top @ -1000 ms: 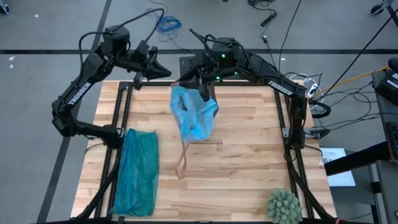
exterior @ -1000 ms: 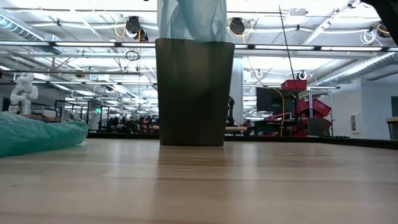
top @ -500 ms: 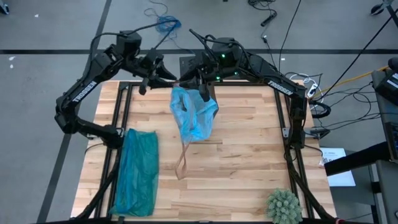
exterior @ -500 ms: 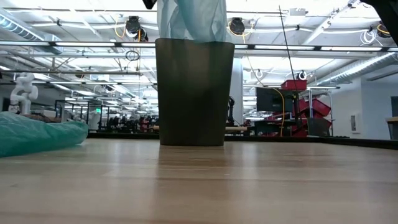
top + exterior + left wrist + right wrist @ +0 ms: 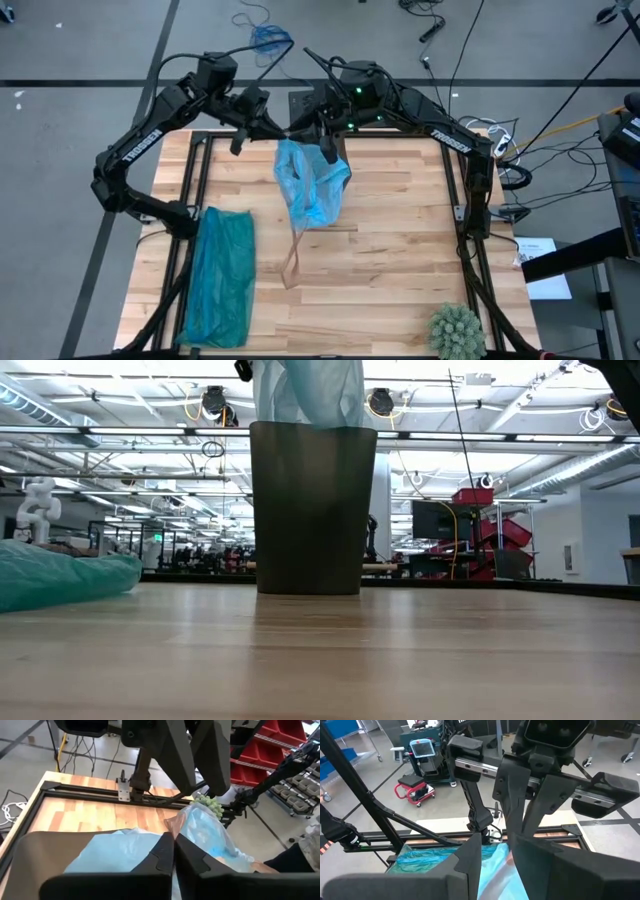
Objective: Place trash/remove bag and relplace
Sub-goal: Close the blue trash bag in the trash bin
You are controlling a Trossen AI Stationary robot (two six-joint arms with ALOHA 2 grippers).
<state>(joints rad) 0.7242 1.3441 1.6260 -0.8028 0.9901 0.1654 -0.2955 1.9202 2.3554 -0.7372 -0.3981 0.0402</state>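
- In the upper centre of the high view we are bringing the left gripper [image 5: 262, 128] in beside the right gripper [image 5: 330, 140]; a second ago it was hanging further toward the upper left, clear of the bag [image 5: 312, 185].
- Its fingers [image 5: 192, 862] are now pressing together in the left wrist view, after being nearly shut half a second ago; pale blue film is lying right beside them, but we cannot tell whether any is pinched.
- The right gripper is staying put, fingers [image 5: 470, 857] slightly apart on the bag's upper edge.
- The bag is hanging stretched above the dark bin [image 5: 312, 510], centre of the low view; nothing else is shifting.
- We judge the liner removal is under way: the left arm is joining to lift it out; the teal bag [image 5: 220, 275], lower left, is waiting.
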